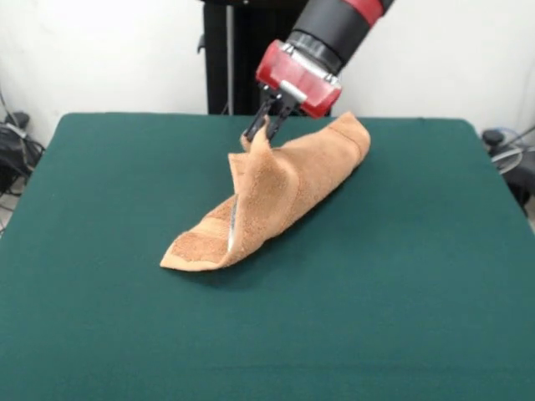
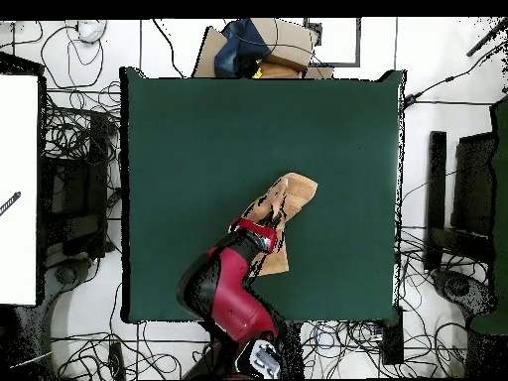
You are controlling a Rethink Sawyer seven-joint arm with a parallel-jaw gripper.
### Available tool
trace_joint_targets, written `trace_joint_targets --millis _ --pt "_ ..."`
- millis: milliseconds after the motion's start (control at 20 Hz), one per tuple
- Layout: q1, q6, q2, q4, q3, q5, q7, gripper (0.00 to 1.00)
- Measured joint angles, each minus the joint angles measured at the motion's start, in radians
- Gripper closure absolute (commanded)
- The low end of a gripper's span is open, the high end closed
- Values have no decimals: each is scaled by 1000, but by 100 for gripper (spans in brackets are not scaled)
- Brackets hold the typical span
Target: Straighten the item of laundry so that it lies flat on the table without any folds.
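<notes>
The red and black arm's tool (image 1: 266, 125) has its dark fingers clamped on a raised edge of the small light orange-tan terry towel (image 1: 276, 196), pinching the cloth at its highest point so that the fabric stands up in a peak under the red wrist housing. From that peak the towel drapes downward in two directions on the large dark green felt-topped table (image 1: 401, 276): one rolled, bulging fold runs toward the right in the front view and rests on the felt, while a longer flap slopes down to the left and ends in a flat corner lying on the table. A pale woven band shows along the inner edge of that lower flap. The towel is folded over itself and lies near the middle of the table. In the overhead view the arm (image 2: 233, 288) covers part of the towel (image 2: 293, 190), whose free end points away from the robot's base.
</notes>
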Motion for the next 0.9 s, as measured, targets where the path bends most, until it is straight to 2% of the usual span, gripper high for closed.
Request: trace_joint_targets --millis 250,900 --pt "50 27 -21 0 -9 77 0 100" --pt "81 43 -16 -1 -29 141 0 100"
